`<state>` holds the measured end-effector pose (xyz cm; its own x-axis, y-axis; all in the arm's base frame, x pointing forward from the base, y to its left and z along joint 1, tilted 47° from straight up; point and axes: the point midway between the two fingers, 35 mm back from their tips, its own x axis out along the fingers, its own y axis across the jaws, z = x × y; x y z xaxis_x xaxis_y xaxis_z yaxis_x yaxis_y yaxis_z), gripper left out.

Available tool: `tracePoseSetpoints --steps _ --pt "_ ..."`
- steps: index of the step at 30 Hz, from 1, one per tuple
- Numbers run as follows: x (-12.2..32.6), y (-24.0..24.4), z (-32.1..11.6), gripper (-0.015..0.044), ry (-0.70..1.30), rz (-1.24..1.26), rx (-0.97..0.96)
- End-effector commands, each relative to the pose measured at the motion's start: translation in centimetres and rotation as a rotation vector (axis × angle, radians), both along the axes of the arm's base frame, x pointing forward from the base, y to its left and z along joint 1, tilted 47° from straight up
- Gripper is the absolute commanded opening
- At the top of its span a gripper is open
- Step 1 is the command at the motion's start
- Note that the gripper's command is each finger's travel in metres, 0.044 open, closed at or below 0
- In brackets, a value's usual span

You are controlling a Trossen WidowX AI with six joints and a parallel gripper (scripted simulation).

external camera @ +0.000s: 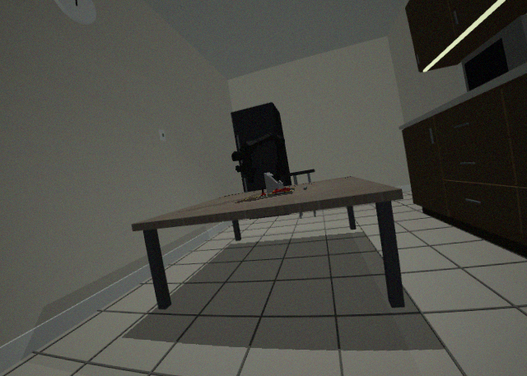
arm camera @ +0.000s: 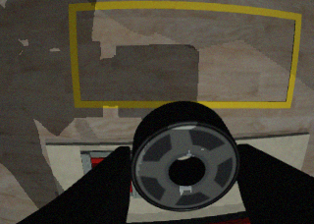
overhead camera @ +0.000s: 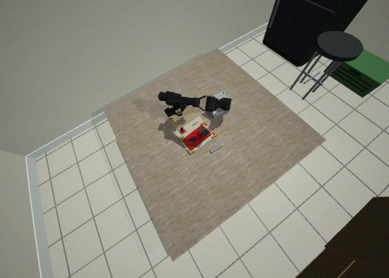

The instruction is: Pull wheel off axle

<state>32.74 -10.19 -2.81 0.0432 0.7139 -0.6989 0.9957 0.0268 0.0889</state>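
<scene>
Wrist view: the gripper (overhead camera: 177, 111) (external camera: 238, 168) (arm camera: 183, 156) is closed on the wheel (arm camera: 183, 114), a finger at either side of its black tread. The wheel's grey, spoked hub faces back toward the camera, its central hole in sight; its axis runs roughly along the line of sight, with the tread reaching away behind the hub. It is off the axle (overhead camera: 182, 130), held above the surface (overhead camera: 219, 180) (external camera: 272, 207) (arm camera: 245, 86). Beyond it lies the marked area (overhead camera: 192, 112) (arm camera: 186, 6), a long yellow rectangle; the wheel overlaps its near border in this view.

From the top, the axle stands upright on a small red base at one corner of a cream board (overhead camera: 197, 121) (arm camera: 285, 150). The board also bears a red panel (overhead camera: 205, 129) between orange corner pieces; any markings are too small to read. A grey bar (overhead camera: 216, 148) lies near the board.
</scene>
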Motion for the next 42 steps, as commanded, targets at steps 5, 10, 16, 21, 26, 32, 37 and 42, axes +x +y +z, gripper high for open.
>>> tracePoseSetpoints --steps 5,10,16,21,26,32,37,42 --pt "-1.6 -1.2 -1.7 0.0 0.01 0.006 0.005" --pt "-1.6 -0.5 -2.3 0.0 0.01 0.006 0.006" --pt "-1.6 0.3 -3.0 0.0 0.01 0.006 0.006" --pt "-1.3 1.4 -4.2 0.0 0.01 0.006 0.005" --pt "-1.1 3.7 -6.5 0.0 0.009 0.005 0.005" --pt "-1.3 6.4 -8.8 0.0 0.009 0.006 0.01" --pt "-1.3 6.5 -8.9 0.0 0.009 0.006 0.01" --pt "-1.1 6.1 -8.7 0.0053 0.003 0.01 0.002"
